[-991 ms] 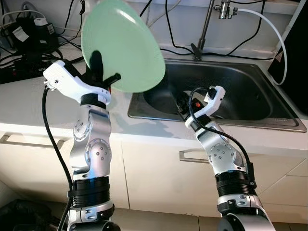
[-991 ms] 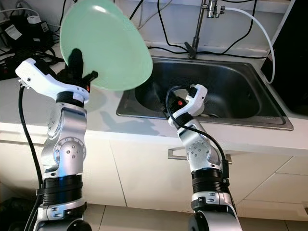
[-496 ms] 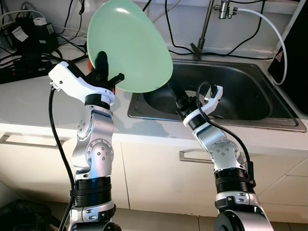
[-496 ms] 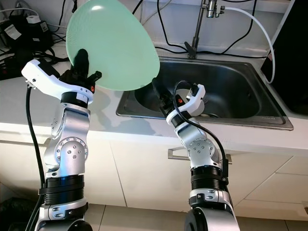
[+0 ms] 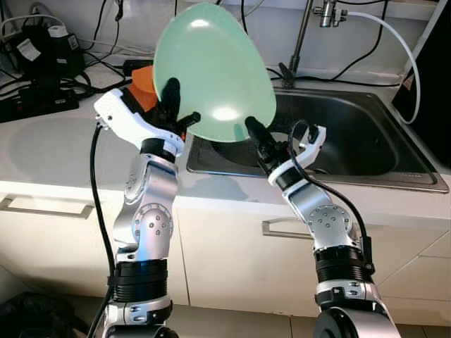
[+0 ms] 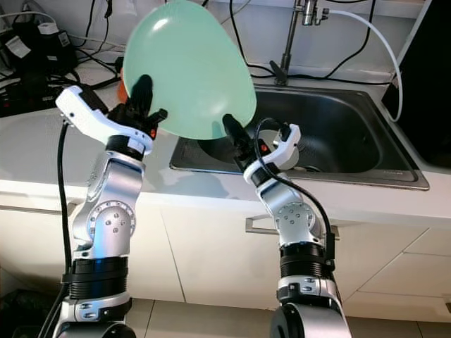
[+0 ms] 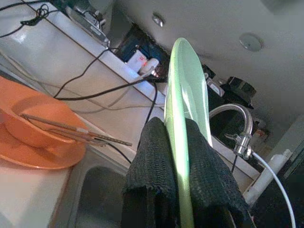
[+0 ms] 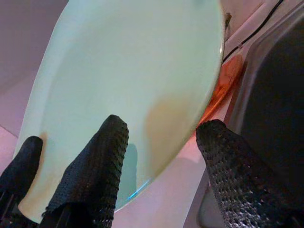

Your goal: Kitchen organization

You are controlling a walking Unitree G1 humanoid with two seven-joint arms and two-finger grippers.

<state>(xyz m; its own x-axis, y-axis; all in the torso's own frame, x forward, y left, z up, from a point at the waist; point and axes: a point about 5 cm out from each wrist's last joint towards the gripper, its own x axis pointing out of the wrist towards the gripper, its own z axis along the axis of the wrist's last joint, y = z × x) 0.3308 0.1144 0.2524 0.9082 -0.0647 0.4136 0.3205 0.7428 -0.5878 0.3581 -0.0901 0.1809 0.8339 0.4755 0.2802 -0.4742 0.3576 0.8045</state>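
White countertop (image 5: 49, 144) runs along the back wall, with a steel sink (image 5: 338, 134) sunk into it and a tap (image 5: 310, 32) rising behind. Up in the air over the near corner of that sink is the big pale green plate (image 5: 211, 70), tilted up on edge, and the left gripper (image 5: 173, 113) has it firmly pinched, one black finger pressed on each face of the rim, as the left wrist view shows plainly with the plate (image 7: 183, 118) running straight up between the pads. Just behind that gripper, on the counter, sits an orange bowl (image 7: 28, 121) on an orange plate (image 7: 38, 152) with chopsticks (image 7: 71, 133) lying across it. Now the right gripper (image 5: 257, 137) is raised at the plate's lower edge, its fingers (image 8: 102, 161) spread apart with the rim between them, one finger in front of the plate's face; whether it touches the plate I cannot tell. Black cables (image 5: 42, 70) and chargers clutter the counter well beyond the left arm.
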